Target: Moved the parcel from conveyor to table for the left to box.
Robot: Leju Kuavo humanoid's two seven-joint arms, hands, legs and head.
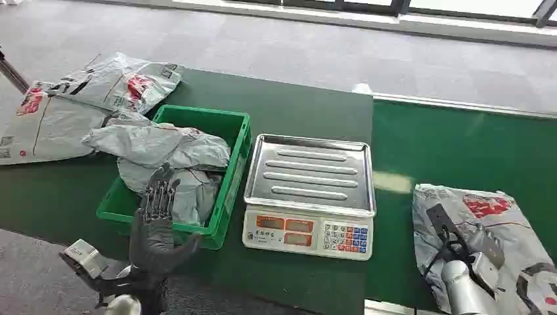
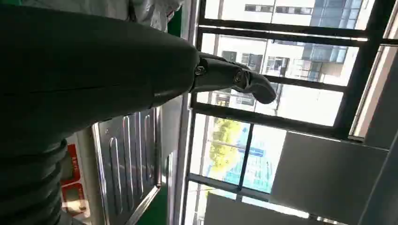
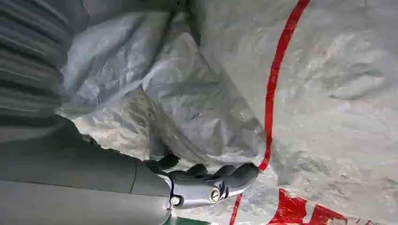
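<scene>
I use the scale (image 1: pixel 309 193) as my reference. It stands on the green counter (image 1: pixel 295 105), its steel tray bare.

Right of the scale, on the belt (image 1: pixel 460 144), lies the parcel (image 1: pixel 489 226), a grey bag with red print. My right robot hand (image 1: pixel 469 252) is on it. In the right wrist view the fingers (image 3: pixel 213 180) press into the crumpled plastic of the parcel (image 3: pixel 328 93), and a fold bulges over them. I cannot tell whether the fold is actually pinched or the fingers only rest on it.

Just left of the scale sits the green crate (image 1: pixel 233 164), with grey bags (image 1: pixel 164 157) heaped inside. My left robot hand (image 1: pixel 156 210) stands upright at the crate's near edge, left of the scale, fingers spread and holding nothing. The left wrist view shows one finger (image 2: pixel 234 77) extended, with the scale tray (image 2: pixel 129 154) past it.

Further left of the scale, beyond the crate, more grey bags (image 1: pixel 72 105) lie flat on the counter.
</scene>
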